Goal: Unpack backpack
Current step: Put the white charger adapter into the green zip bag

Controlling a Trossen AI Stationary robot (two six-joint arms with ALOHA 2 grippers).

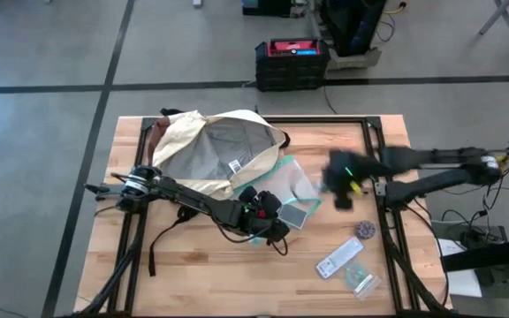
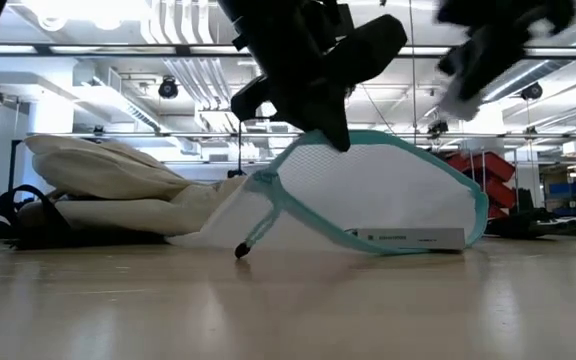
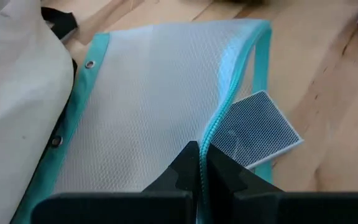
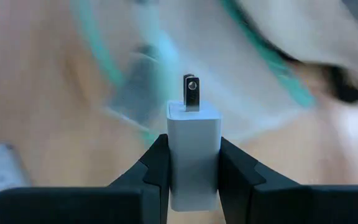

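The right gripper (image 4: 193, 163) is clamping a white charger (image 4: 193, 155) (prongs outward) — the left gripper (image 3: 200, 163) is pinching the pouch (image 3: 154, 106) edge, at five o'clock from the backpack (image 1: 203, 146).

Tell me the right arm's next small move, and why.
Probably carry the white charger plug to bare table near the other unpacked items and set it down: the right gripper is shut on it in mid-air, while the left gripper pinches the pouch edge.

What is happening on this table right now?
Two robot arms are unpacking a cream backpack. The left gripper is shut on the teal zip edge of a clear mesh pouch beside the backpack. The right gripper holds a white plug-in charger above the table.
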